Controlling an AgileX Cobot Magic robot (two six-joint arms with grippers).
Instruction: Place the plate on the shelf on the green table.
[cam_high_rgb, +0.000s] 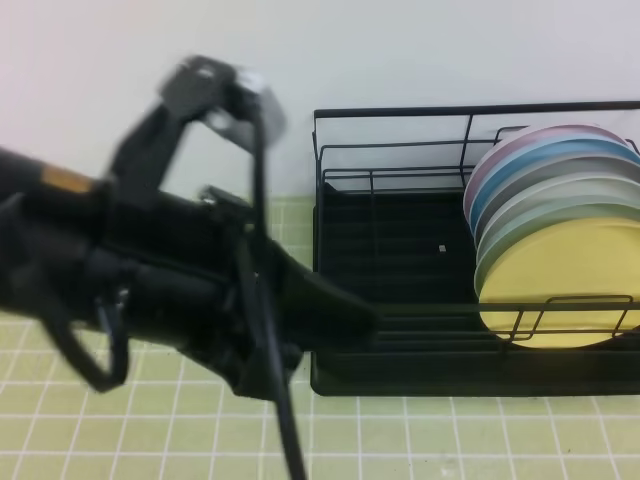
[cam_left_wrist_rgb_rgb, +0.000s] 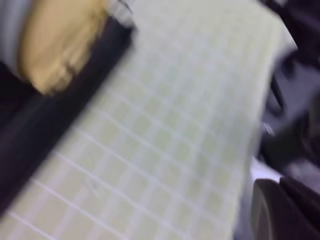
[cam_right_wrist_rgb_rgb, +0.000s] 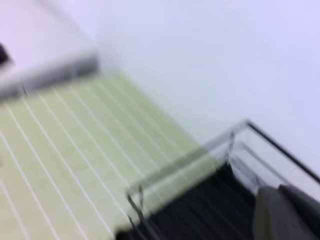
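Note:
The pale-yellow plate (cam_high_rgb: 560, 290) stands upright in the black wire shelf (cam_high_rgb: 400, 375), at the front of a row of plates on its right side. The shelf stands on the green table (cam_high_rgb: 450, 440). A blurred black arm (cam_high_rgb: 170, 280) fills the left of the exterior view, left of the shelf and apart from the plate. The left wrist view is blurred: plate (cam_left_wrist_rgb_rgb: 60, 45) at top left, shelf base (cam_left_wrist_rgb_rgb: 45, 130), tiles (cam_left_wrist_rgb_rgb: 175, 140), and a dark finger (cam_left_wrist_rgb_rgb: 280, 210) at the bottom right. The right wrist view shows the shelf's corner (cam_right_wrist_rgb_rgb: 200, 210) and a grey finger (cam_right_wrist_rgb_rgb: 280, 215).
Behind the yellow plate stand a mint-green plate (cam_high_rgb: 545, 222), a grey one, a blue one (cam_high_rgb: 520, 165) and a pink one (cam_high_rgb: 545, 135). The shelf's left half (cam_high_rgb: 390, 250) holds no plates. A white wall (cam_high_rgb: 400, 50) stands behind the shelf.

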